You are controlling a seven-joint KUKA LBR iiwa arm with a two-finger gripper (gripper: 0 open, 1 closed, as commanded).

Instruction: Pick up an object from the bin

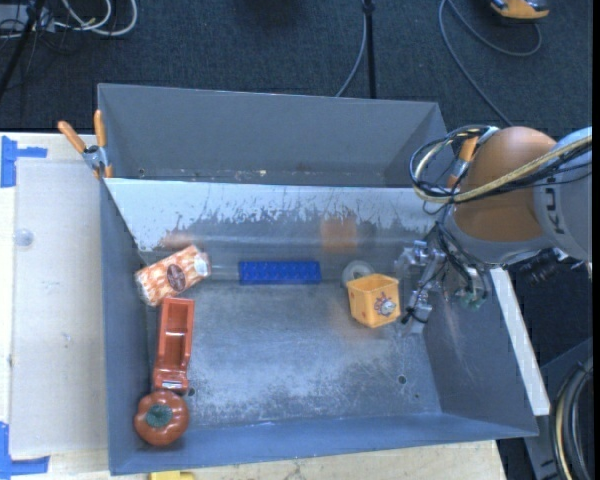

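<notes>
My gripper (417,293) hangs low at the right side of the bin, close to the right wall. Just left of it sits a small yellow-orange cube-like block (372,299) with a pale dot on its side, touching or nearly touching the fingers. A greyish round thing (357,271) lies right behind the block. Nothing is seen between the fingers.
A blue flat bar (279,272) lies mid-bin toward the back. At the left are an orange patterned packet (172,274), a red-orange rectangular box (173,344) and a red tomato-like ball (161,418) in the front left corner. The arm's orange cover and cables fill the right rim.
</notes>
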